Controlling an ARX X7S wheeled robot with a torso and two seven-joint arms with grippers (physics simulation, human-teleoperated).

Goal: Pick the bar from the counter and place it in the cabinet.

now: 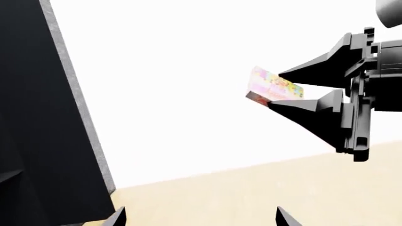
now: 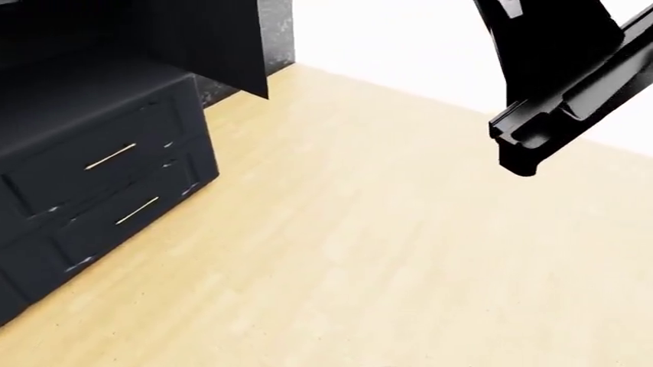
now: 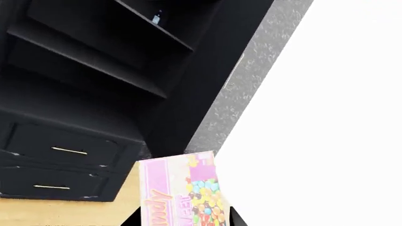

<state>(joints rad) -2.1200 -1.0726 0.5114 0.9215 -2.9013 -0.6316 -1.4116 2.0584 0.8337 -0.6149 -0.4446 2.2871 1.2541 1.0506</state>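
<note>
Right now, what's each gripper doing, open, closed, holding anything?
Left gripper: only its fingertips show at the frame edge, set wide apart with nothing between them; open.
Right gripper: shut on the bar.

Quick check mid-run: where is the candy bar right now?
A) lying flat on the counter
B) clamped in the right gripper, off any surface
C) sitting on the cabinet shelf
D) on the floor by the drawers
B: the left wrist view shows the bar pinched between the jaws of the right gripper in mid-air, and the right wrist view shows it short of the cabinet shelves.
</note>
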